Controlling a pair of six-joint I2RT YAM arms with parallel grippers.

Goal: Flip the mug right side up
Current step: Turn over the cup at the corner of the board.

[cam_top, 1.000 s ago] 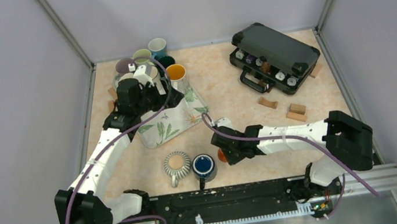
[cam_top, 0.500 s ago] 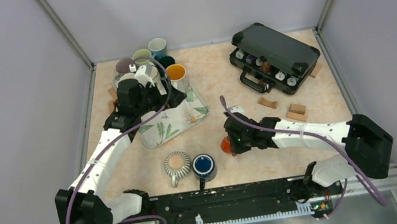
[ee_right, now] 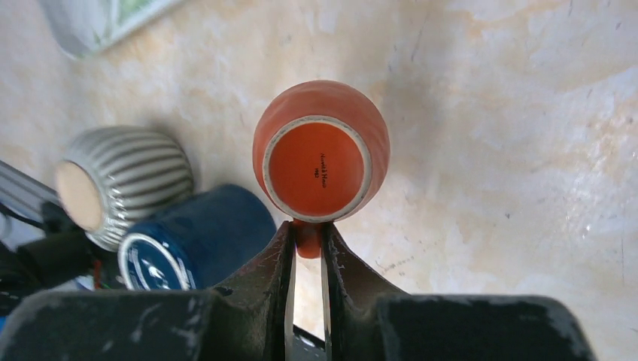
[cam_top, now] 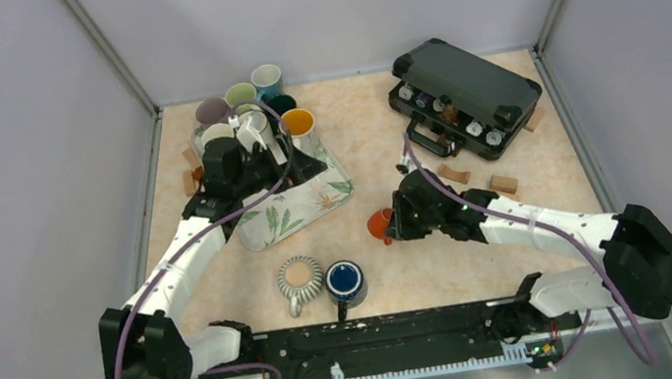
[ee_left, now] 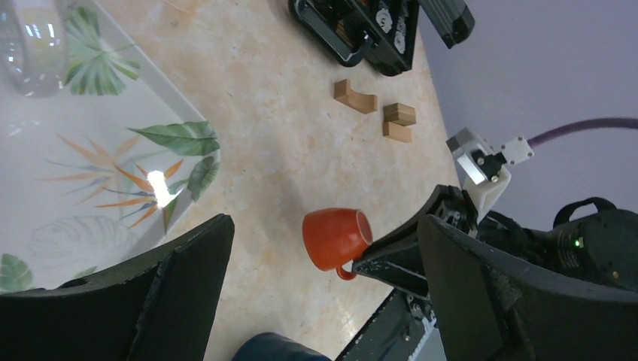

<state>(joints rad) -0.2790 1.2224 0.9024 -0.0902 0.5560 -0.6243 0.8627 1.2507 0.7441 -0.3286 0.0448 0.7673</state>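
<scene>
The orange mug [cam_top: 379,224] hangs off the table, tipped on its side. Its base faces the right wrist camera [ee_right: 322,150], and its mouth points away from the right arm in the left wrist view [ee_left: 335,237]. My right gripper [cam_top: 397,225] is shut on the mug's handle, which is pinched between its fingertips [ee_right: 306,232]. My left gripper [cam_top: 301,163] is open and empty over the floral tray [cam_top: 319,202], far from the mug; its wide-apart fingers [ee_left: 188,263] frame that view.
A grey striped mug [cam_top: 300,276] and a dark blue mug [cam_top: 346,280] stand base-up near the front edge, left of the orange mug. Several mugs [cam_top: 245,98] cluster at the back left. A black case [cam_top: 467,92] and wooden blocks [cam_top: 454,174] lie at the right.
My right gripper has carried the orange mug away from the front edge, toward the table's middle, and turned it. The left arm has shifted only slightly.
</scene>
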